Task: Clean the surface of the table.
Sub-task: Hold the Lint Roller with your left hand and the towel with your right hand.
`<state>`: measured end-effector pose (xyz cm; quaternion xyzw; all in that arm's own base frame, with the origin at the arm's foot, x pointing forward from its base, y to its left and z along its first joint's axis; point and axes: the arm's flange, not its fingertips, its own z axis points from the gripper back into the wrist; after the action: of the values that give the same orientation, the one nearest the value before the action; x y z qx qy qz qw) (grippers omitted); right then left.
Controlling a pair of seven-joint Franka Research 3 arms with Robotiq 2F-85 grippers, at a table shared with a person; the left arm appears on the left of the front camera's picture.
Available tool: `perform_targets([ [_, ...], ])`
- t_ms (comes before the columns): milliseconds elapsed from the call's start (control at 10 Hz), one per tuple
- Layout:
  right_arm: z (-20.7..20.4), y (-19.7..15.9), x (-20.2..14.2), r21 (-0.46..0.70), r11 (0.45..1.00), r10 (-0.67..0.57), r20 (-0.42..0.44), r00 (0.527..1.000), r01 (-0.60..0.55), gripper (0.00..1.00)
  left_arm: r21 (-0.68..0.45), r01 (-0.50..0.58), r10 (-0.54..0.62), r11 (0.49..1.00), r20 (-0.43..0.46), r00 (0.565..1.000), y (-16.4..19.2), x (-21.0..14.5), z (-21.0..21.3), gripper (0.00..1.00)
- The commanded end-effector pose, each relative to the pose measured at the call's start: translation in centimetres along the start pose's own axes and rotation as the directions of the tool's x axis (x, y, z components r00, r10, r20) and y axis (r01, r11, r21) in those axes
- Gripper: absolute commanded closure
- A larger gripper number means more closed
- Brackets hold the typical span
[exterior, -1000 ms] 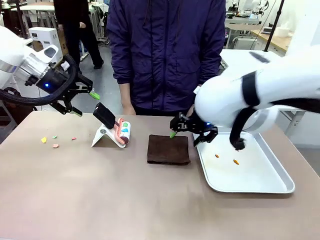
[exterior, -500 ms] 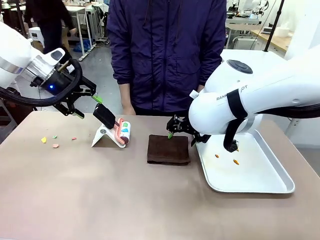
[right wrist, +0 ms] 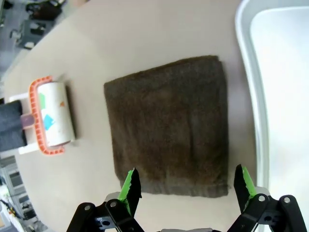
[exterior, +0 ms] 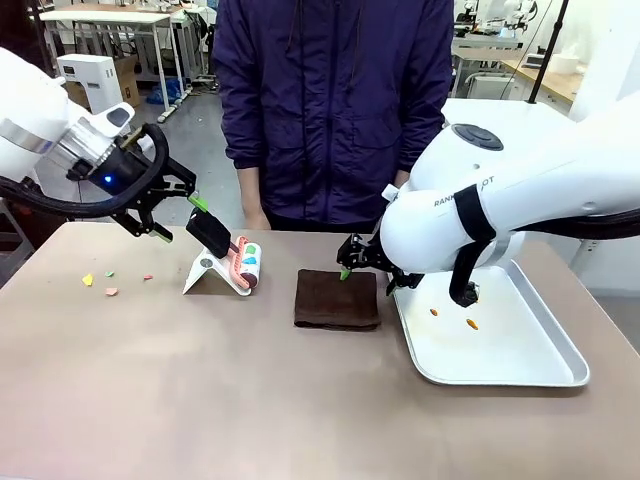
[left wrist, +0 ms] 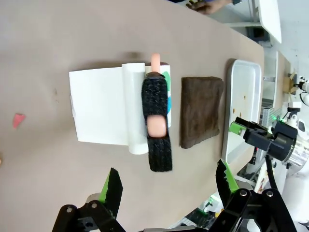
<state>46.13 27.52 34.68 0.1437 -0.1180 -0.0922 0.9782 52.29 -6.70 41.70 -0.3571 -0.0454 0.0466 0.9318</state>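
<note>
The taupe-brown table (exterior: 250, 400) carries a few coloured crumbs (exterior: 110, 291) at its left. A lint roller (exterior: 245, 262) with a black handle (left wrist: 157, 123) leans on a white stand (exterior: 205, 275). My left gripper (exterior: 180, 220) hovers open just left of and above that handle; in the left wrist view its fingertips (left wrist: 169, 181) stand wide below the handle. A folded dark brown cloth (exterior: 337, 300) lies at the middle. My right gripper (exterior: 367, 272) hangs open over the cloth's far right edge, and the cloth (right wrist: 169, 125) lies between its spread fingers (right wrist: 187, 182).
A silver tray (exterior: 540, 370) with two small orange crumbs (exterior: 471, 323) sits right of the cloth. A person in a dark blue jacket (exterior: 330, 110) stands at the far edge. The tray's rim (right wrist: 248, 87) runs close beside the cloth.
My left gripper has moved right and slightly down toward the roller's handle. My right arm has swung, drawing its gripper a little back over the cloth's far edge. Both stay open.
</note>
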Motion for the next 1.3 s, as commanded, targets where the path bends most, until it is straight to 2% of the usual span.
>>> perform_targets([
  [0, -2.3, 3.2, 1.8, -0.058, 0.998, -0.027, -0.019, 0.999, 0.026, 0.00, -0.037, -0.024, 0.024, 0.999, -0.010, 1.000, 0.9, 1.5, -1.7, 0.00],
  [400, -4.7, 6.1, 3.2, -0.209, 0.976, -0.062, 0.000, 0.998, 0.061, 0.00, -0.075, -0.017, 0.017, 0.997, -0.006, 1.000, 0.7, 2.1, -2.6, 0.00],
  [600, -5.3, 6.8, 3.7, -0.248, 0.967, -0.062, -0.009, 0.998, 0.058, 0.00, -0.069, -0.018, 0.017, 0.997, -0.021, 1.000, 0.5, 2.5, -3.2, 0.00],
  [1000, -6.3, 5.4, 4.4, -0.335, 0.935, -0.120, 0.010, 0.993, 0.116, 0.00, -0.073, -0.015, 0.013, 0.997, -0.032, 0.999, 0.6, 2.8, -3.4, 0.00],
  [1200, -6.8, 4.6, 4.6, -0.345, 0.931, -0.130, -0.014, 0.991, 0.117, 0.00, -0.077, -0.007, 0.004, 0.997, -0.033, 0.999, 0.4, 2.9, -3.7, 0.00],
])
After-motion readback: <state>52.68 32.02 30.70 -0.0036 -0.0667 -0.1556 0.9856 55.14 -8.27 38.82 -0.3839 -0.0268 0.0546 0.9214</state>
